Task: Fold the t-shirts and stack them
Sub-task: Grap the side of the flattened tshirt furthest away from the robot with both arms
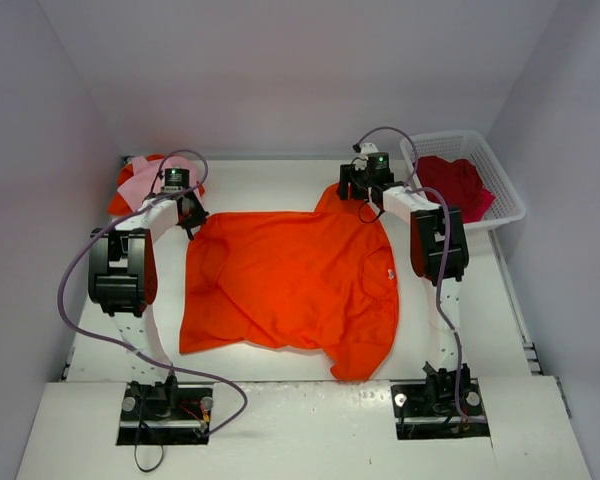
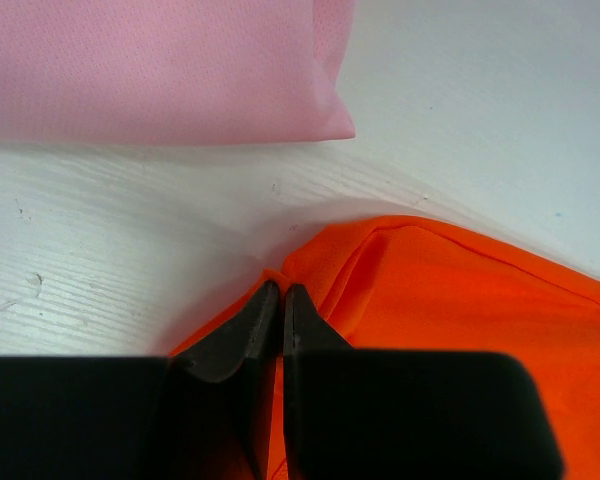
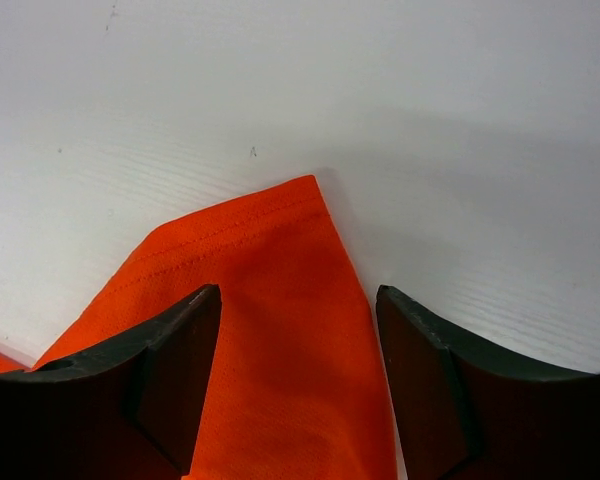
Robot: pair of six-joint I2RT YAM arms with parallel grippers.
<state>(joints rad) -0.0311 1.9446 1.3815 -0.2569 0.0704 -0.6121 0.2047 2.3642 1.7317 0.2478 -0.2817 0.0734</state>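
Note:
A bright orange t-shirt (image 1: 290, 285) lies spread flat across the middle of the table. My left gripper (image 1: 190, 225) is at its back left corner. In the left wrist view the gripper (image 2: 281, 290) is shut on the edge of the orange t-shirt (image 2: 460, 300), with a strip of cloth showing between the fingers. My right gripper (image 1: 365, 205) is at the shirt's back right corner. It (image 3: 298, 292) stands open, straddling a hemmed corner of the orange cloth (image 3: 270, 300) that lies flat on the table. A folded pale pink t-shirt (image 1: 135, 183) (image 2: 160, 70) lies at the back left. A crimson t-shirt (image 1: 455, 185) fills the basket.
The white lattice basket (image 1: 505, 175) stands at the back right, just right of my right arm. Some orange-red cloth (image 1: 118, 206) shows under the pink shirt. Grey walls close in the table at the back and on both sides.

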